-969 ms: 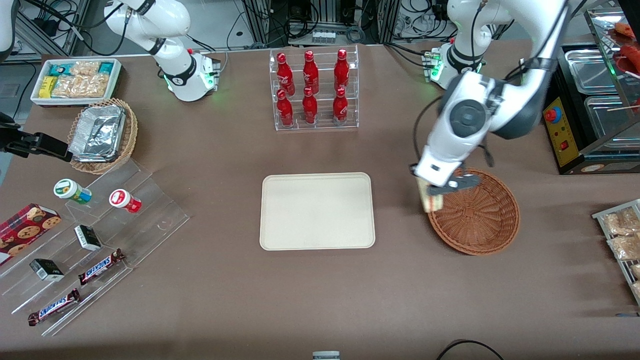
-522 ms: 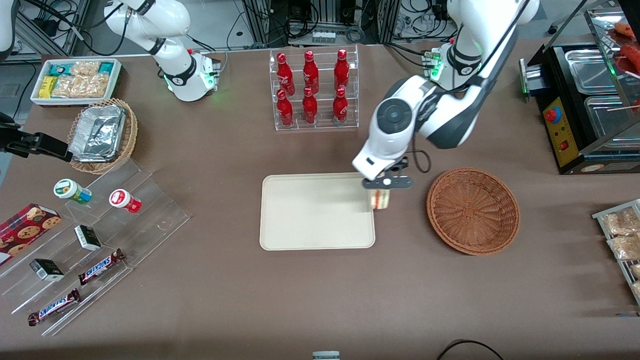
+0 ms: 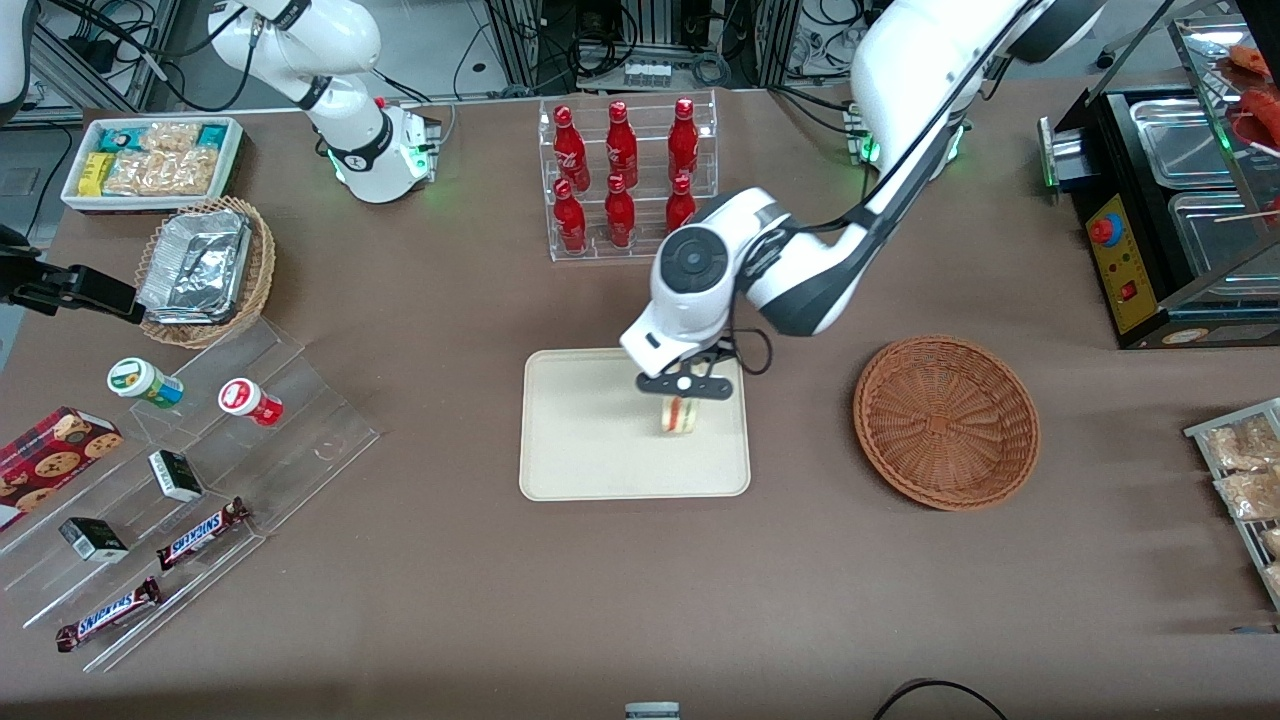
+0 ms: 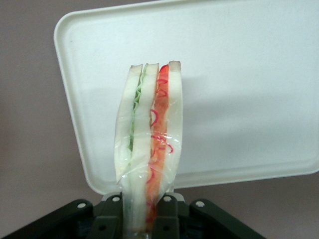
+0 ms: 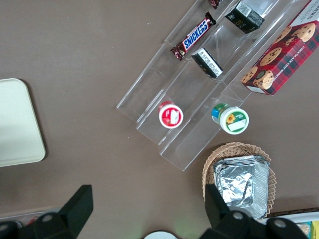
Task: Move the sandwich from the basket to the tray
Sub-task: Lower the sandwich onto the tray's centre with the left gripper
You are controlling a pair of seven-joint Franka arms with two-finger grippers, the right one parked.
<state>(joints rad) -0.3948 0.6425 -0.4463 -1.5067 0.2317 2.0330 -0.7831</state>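
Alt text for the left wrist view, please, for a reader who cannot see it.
The gripper is shut on the sandwich, a plastic-wrapped wedge of white bread with green and red-orange filling, held over the cream-white tray. The brown table shows around the tray.

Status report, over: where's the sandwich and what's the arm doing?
Tool shut on sandwich, above the tray. Sandwich out of the basket, not yet released. Nothing on the tray beneath it.
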